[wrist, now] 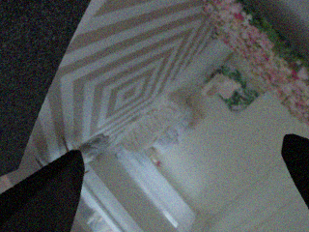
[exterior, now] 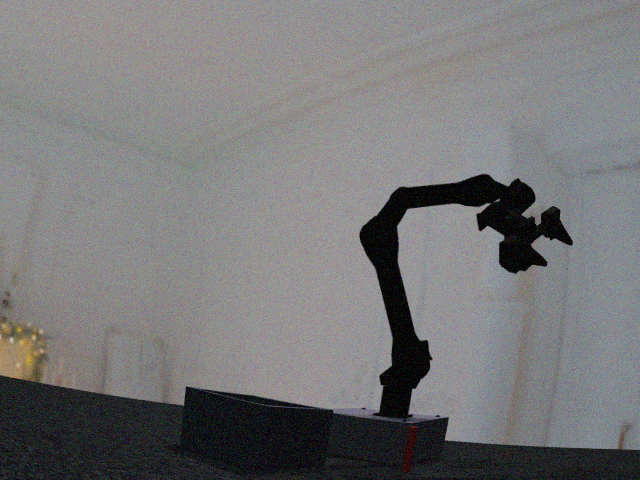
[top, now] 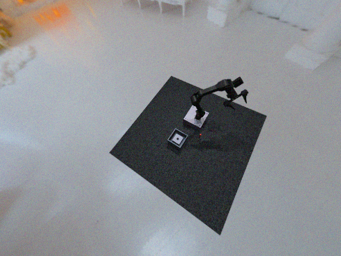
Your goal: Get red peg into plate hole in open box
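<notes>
The red peg [top: 200, 135] [exterior: 409, 449] stands upright on the dark mat, beside the arm's base and apart from the box. The open box [top: 170, 143] [exterior: 255, 431] sits on the mat; in the top view the pale plate [top: 174, 140] with a dark hole in its middle shows at its bottom. My gripper [top: 240, 105] [exterior: 559, 254] [wrist: 184, 152] is open and empty, its fingers wide apart. It hangs high above the mat, far to the right of the peg and box in the top and exterior views. The peg and the box are not in the wrist view.
The arm's pale square base [top: 192, 118] [exterior: 361, 434] stands on the dark mat [top: 192, 176], right behind the peg and box. The wrist view shows a corner of the mat [wrist: 29, 72] at the left and the blurred room beyond.
</notes>
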